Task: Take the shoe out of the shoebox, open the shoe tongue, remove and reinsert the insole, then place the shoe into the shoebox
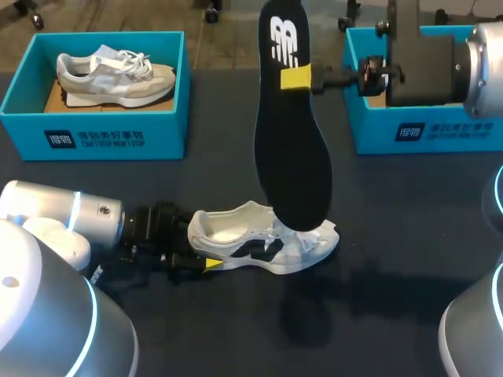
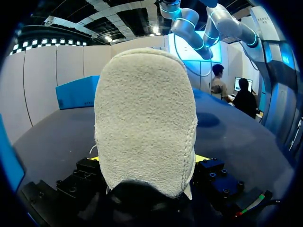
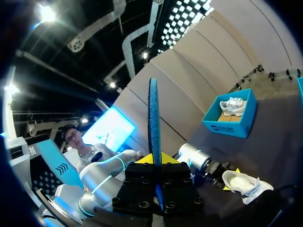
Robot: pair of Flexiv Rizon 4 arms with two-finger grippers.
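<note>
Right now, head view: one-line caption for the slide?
Right hand holds the black insole upright over the white shoe while the left hand clamps its heel.

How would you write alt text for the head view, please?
The right pincer holds a black insole on end over the front of a white shoe, whose heel the left pincer grips on a dark table. Behind stand a left shoebox, holding another shoe, and a right shoebox.

Overhead rear head view; left wrist tight on shoe (image 2: pixel 146 123) heel; right wrist farther, same shoe.
</note>
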